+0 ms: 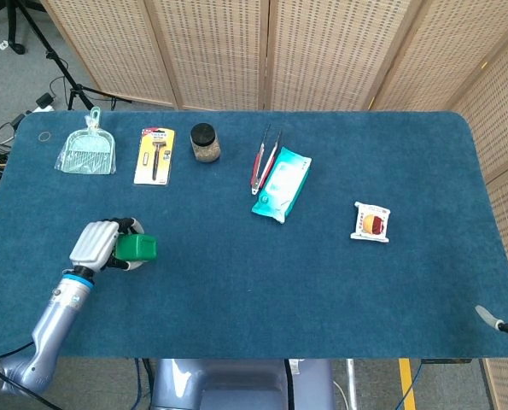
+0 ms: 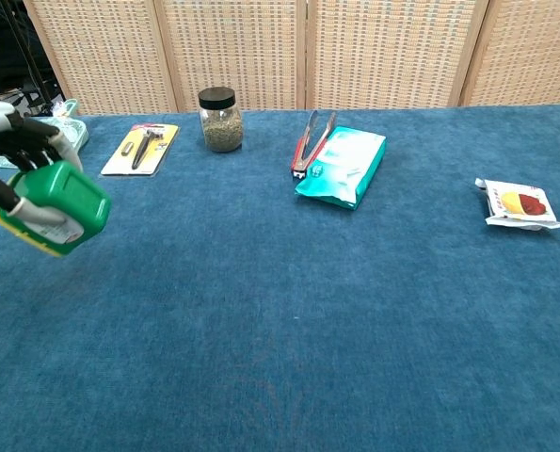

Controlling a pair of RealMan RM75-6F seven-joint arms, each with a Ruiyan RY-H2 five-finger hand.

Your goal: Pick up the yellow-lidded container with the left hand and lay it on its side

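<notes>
1. Left hand (image 1: pixel 100 243) grips green container (image 2: pixel 56 206), fingers wrapped round it; container tilted, off the table (image 1: pixel 236 282), well in front of the dustpan (image 1: pixel 88 154).
2. Yellow lid barely visible, lower-left edge, chest view.
3. Right hand (image 1: pixel 501 323): only a sliver at frame edge; fingers can't tell.

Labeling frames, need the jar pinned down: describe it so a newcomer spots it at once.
Start at the table's far edge by the screens. The jar stands upright between the yellow razor card and the red tongs. Only it is clear glass with a black lid.

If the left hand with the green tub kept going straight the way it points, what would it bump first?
Probably nothing soon: the left hand holding the green container faces bare table; depth is unclear.
</notes>
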